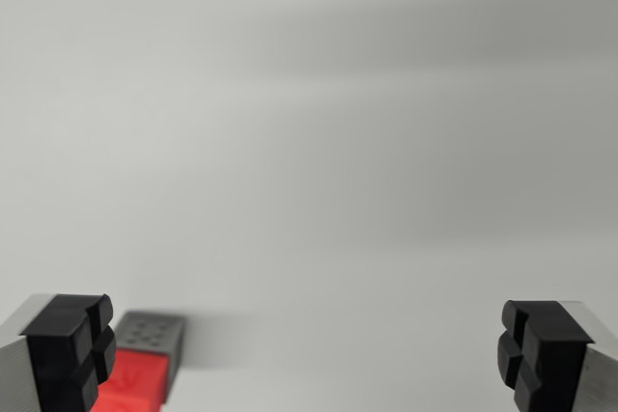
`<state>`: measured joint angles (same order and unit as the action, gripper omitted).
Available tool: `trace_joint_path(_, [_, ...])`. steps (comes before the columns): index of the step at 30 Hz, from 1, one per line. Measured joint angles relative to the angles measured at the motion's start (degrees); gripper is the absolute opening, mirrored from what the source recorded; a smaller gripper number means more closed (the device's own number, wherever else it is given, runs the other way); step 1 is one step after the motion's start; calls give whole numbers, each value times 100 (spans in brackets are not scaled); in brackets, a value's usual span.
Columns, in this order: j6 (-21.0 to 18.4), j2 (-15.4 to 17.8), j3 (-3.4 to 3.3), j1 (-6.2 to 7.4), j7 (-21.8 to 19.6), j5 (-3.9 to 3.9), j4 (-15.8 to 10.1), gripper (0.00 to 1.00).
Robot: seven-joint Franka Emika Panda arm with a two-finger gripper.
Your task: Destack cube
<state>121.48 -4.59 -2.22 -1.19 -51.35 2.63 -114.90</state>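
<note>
The wrist view looks down on a plain, pale grey surface (319, 142) that fills nearly the whole frame, with soft, blurred bands of shadow running across the upper and middle right.

The gripper (309, 359) shows only as its two fingertips at the bottom corners of the frame. The wrist view's left fingertip (70, 349) sits in the lower left corner, a black ridged pad on a silver-grey finger body. The other fingertip (541, 349) sits in the lower right corner, built the same way. The two pads stand far apart, almost the full width of the frame, so the jaws are spread wide. Two cubes show at the left end of the gap between the pads; the rest of the gap is bare surface, and the gripper holds nothing.

The cubes lie low in the frame, just to the right of the left fingertip. A grey cube (152, 335) shows a top face with a small pattern of dark dots, and throws a blurred shadow to its right. Directly below it in the frame, touching it, is a red cube (135, 388), cut off by the bottom edge and partly hidden behind the left pad. Whether the grey one rests on the red or only against it cannot be told from this angle. Both sit at least partly in the gap between the pads, at its left end.
</note>
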Motion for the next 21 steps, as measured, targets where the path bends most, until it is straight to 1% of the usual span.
trace_joint_path(10, [142, 163, 42, 53, -155, 0, -331, 100])
trace_joint_path(21, [375, 408, 104, 152, -415, 0, -841, 100])
